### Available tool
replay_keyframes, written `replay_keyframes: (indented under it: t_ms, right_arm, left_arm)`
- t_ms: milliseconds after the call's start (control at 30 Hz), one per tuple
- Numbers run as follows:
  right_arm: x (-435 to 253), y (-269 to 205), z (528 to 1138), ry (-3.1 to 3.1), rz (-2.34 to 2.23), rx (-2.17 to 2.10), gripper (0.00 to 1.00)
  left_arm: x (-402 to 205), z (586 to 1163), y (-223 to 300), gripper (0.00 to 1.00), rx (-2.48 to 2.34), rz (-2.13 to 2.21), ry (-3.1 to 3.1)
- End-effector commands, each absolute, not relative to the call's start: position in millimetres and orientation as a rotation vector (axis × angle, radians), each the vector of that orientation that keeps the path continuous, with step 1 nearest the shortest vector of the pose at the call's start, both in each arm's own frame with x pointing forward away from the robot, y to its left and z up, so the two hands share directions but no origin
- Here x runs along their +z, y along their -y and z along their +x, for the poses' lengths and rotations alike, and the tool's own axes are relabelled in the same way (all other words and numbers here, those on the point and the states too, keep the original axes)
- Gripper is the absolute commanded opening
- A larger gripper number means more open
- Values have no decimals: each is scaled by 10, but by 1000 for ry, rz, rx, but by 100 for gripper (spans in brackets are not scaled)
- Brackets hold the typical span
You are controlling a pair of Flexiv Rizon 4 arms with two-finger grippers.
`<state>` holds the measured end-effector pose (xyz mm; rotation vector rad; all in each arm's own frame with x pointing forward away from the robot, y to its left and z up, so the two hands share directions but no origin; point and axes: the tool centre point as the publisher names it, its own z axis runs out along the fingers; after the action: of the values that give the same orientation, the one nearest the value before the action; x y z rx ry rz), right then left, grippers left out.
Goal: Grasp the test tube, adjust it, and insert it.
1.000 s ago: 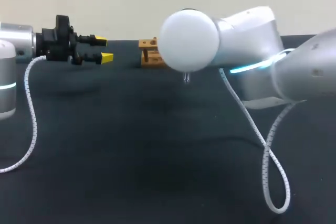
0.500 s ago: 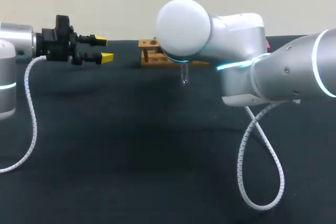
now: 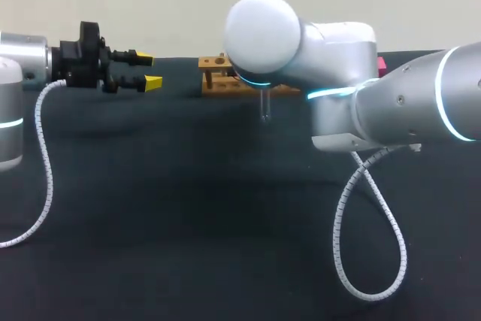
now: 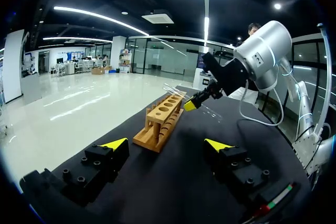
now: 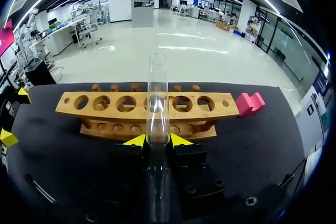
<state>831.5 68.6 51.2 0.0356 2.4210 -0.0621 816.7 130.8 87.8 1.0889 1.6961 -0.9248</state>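
The tube (image 5: 157, 98) was clamped in the right gripper (image 5: 156, 140); the left gripper (image 4: 164, 143) was seen open, empty. Insertion in the rack (image 5: 105, 103), at 12 o'clock, was not yet done.

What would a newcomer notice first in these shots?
The right arm dominates the head view, stretched across the middle of the dark table. The right gripper is shut on a clear test tube aimed at the wooden rack just ahead. The left gripper hangs open and empty at the far left.
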Motion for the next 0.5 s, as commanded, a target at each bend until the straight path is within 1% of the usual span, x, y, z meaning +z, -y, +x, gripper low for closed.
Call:
replay_keyframes:
  t_ms: [33, 500]
  right_arm:
    - [479, -676, 8354, -2434, 37, -52, 0]
    - [401, -674, 8356, -2502, 38, -6, 0]
  left_arm:
    - [870, 8154, -1315, 100, -922, 1087, -1691]
    - [870, 8154, -1315, 100, -922, 1087, -1691]
